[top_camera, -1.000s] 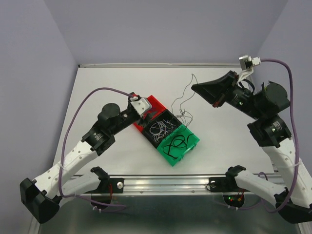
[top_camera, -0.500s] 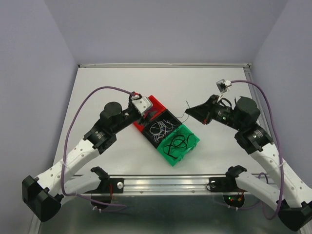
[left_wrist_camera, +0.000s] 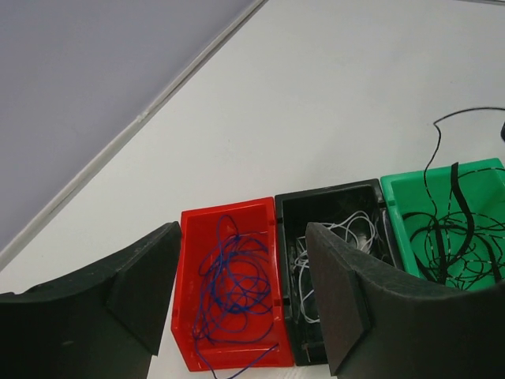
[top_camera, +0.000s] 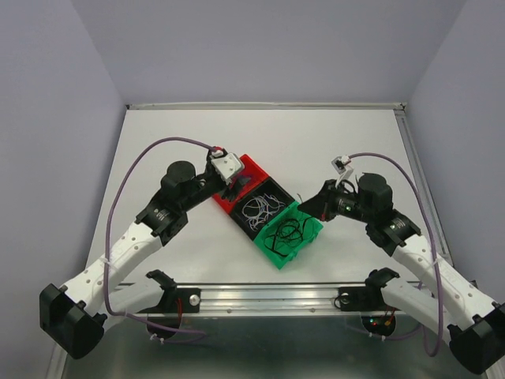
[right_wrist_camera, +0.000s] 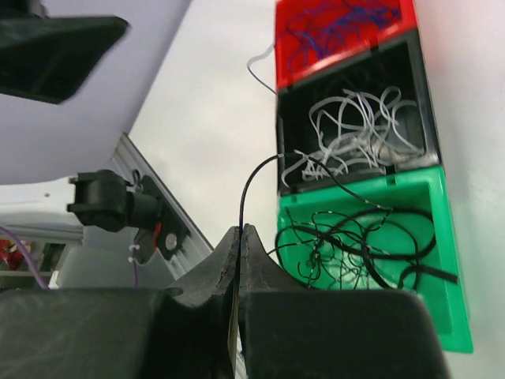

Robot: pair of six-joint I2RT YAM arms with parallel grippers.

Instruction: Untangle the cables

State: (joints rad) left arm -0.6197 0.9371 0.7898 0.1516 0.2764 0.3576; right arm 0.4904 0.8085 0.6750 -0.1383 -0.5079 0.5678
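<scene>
Lavender walls close in a white tabletop (top_camera: 197,134), and near its middle three small bins sit joined in a slanting row: a red bin (top_camera: 254,168), a black bin (top_camera: 278,189) and a green bin (top_camera: 314,229). The cables lie sorted by colour. The blue cables (left_wrist_camera: 233,276) are looped in the red bin, the white cables (right_wrist_camera: 355,118) are heaped in the black one, and the black cables (right_wrist_camera: 355,237) are tangled in the green one.

The left end effector (top_camera: 230,188) hangs over the red bin with its fingers spread wide apart. The right end effector (right_wrist_camera: 239,237) sits at the green bin's outer side with its fingers pressed together, pinching a single black cable (right_wrist_camera: 246,189). From the fingertips that cable rises and arcs over the corner of the black bin, then drops into the green one. A thin pale strand (right_wrist_camera: 256,71) strays out over the tabletop beside the red bin.
</scene>
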